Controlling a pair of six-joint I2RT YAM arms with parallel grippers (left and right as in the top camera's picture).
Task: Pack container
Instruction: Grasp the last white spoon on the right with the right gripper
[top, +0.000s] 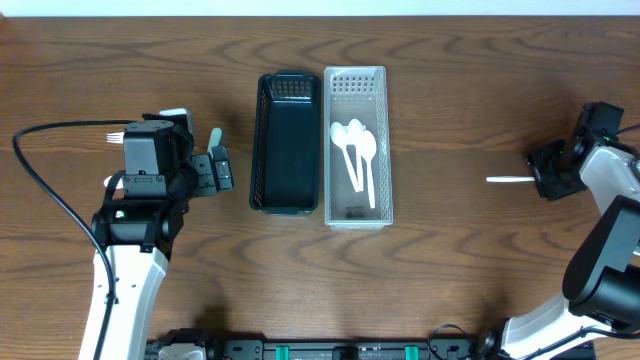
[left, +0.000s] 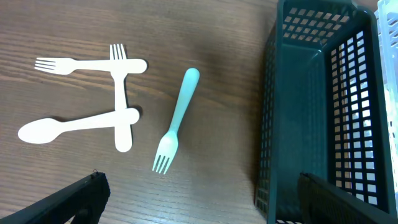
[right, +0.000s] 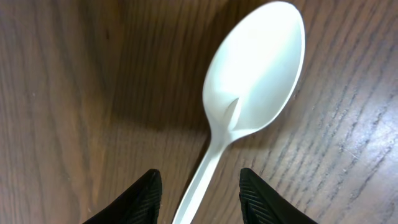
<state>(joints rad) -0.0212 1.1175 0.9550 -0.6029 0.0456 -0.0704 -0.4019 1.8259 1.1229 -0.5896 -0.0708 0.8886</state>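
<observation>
Brown wood-grain table. Dark basket at centre, empty, just beside clear container. Stored spoons in container, apparently three. Left gripper: fingers spread, holding nothing; near it teal fork, white forks. Right gripper: fingers apart, straddling handle of lone spoon, gap either side.

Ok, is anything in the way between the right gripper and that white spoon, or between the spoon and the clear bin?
Nothing visible. The right gripper is open with the handle of the white spoon between its fingers, and only bare table lies between the spoon and the clear bin.
</observation>
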